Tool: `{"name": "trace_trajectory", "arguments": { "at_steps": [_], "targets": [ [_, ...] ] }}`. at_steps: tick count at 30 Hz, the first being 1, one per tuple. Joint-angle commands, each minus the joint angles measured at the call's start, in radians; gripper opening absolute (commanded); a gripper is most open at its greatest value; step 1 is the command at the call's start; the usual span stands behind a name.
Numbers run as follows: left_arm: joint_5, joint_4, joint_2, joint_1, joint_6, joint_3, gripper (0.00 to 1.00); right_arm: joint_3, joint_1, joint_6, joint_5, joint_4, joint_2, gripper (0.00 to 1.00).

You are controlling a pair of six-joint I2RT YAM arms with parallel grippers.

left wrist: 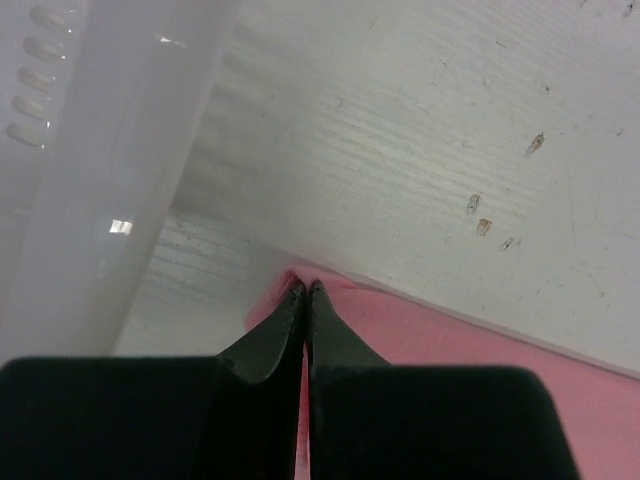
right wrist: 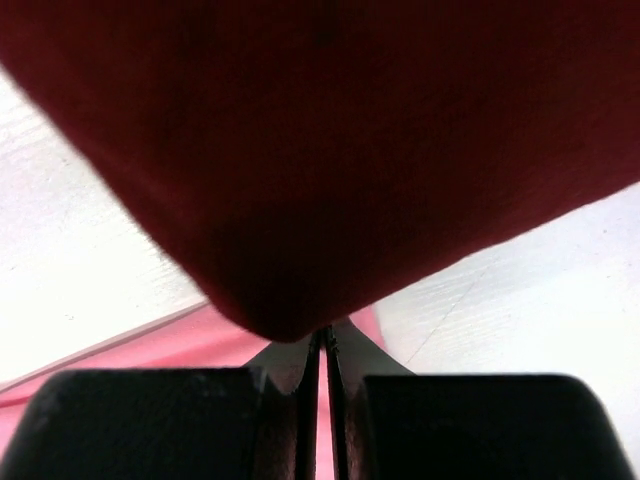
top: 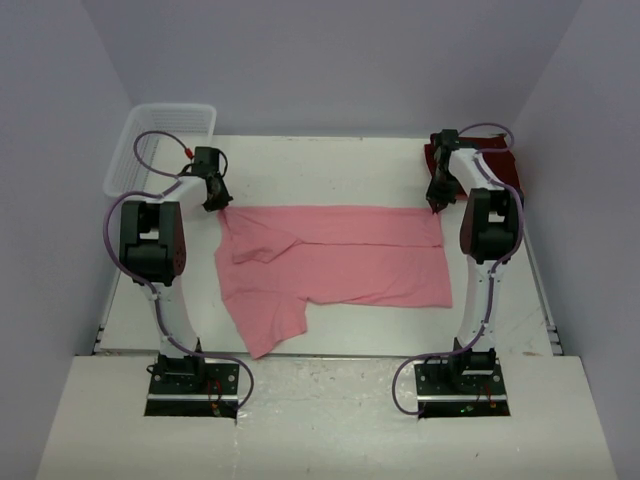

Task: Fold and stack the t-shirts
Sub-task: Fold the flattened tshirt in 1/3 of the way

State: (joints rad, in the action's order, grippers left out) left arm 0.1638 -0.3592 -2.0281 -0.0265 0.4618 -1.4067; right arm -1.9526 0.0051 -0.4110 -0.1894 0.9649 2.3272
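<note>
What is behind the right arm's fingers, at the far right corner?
The maroon t-shirt lies there, beyond the pink t-shirt corner that the right fingers pinch. From above, the arm covers much of it.

No text, label, brand mark, number or sign can be read in any view. The pink t-shirt, the maroon t-shirt, the white basket and the table all show plain surfaces. The small dark specks on the table in the left wrist view form no letters.
</note>
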Motion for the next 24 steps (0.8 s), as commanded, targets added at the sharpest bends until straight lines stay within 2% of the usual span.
{"name": "trace_trajectory", "arguments": {
  "at_steps": [1, 4, 5, 8, 12, 16, 18, 21, 22, 24],
  "targets": [
    [0.014, 0.022, -0.007, 0.027, -0.035, -0.034, 0.0, 0.007, -0.028, -0.015, -0.019, -0.032, -0.045, 0.0],
    [-0.047, 0.074, 0.015, 0.022, -0.041, -0.012, 0.03, 0.02, -0.028, -0.011, -0.008, -0.055, -0.063, 0.02],
    [-0.061, 0.083, 0.031, 0.017, -0.043, -0.008, 0.09, 0.023, -0.028, -0.009, -0.008, -0.061, -0.071, 0.09],
    [-0.063, 0.094, 0.054, 0.007, -0.051, -0.003, 0.17, 0.052, -0.028, -0.009, -0.008, -0.089, -0.104, 0.16],
    [-0.055, 0.092, 0.072, -0.003, -0.049, -0.009, 0.2, 0.057, -0.024, 0.003, -0.012, -0.081, -0.137, 0.31],
    [-0.052, 0.091, 0.123, -0.036, -0.048, -0.009, 0.23, 0.11, -0.013, -0.003, -0.024, -0.107, -0.221, 0.36],
    [-0.035, 0.088, 0.153, -0.061, -0.043, 0.003, 0.26, 0.136, 0.032, -0.011, -0.03, -0.112, -0.282, 0.38],
    [0.054, 0.072, 0.227, -0.125, -0.034, 0.04, 0.41, 0.153, 0.078, -0.006, -0.047, -0.094, -0.347, 0.46],
    [0.077, 0.066, 0.271, -0.156, -0.016, 0.058, 0.53, 0.162, 0.09, -0.003, -0.05, -0.092, -0.364, 0.5],
    [0.163, 0.059, 0.325, -0.182, 0.009, 0.133, 0.59, 0.19, 0.121, -0.002, 0.003, -0.098, -0.415, 0.52]
  ]
}}
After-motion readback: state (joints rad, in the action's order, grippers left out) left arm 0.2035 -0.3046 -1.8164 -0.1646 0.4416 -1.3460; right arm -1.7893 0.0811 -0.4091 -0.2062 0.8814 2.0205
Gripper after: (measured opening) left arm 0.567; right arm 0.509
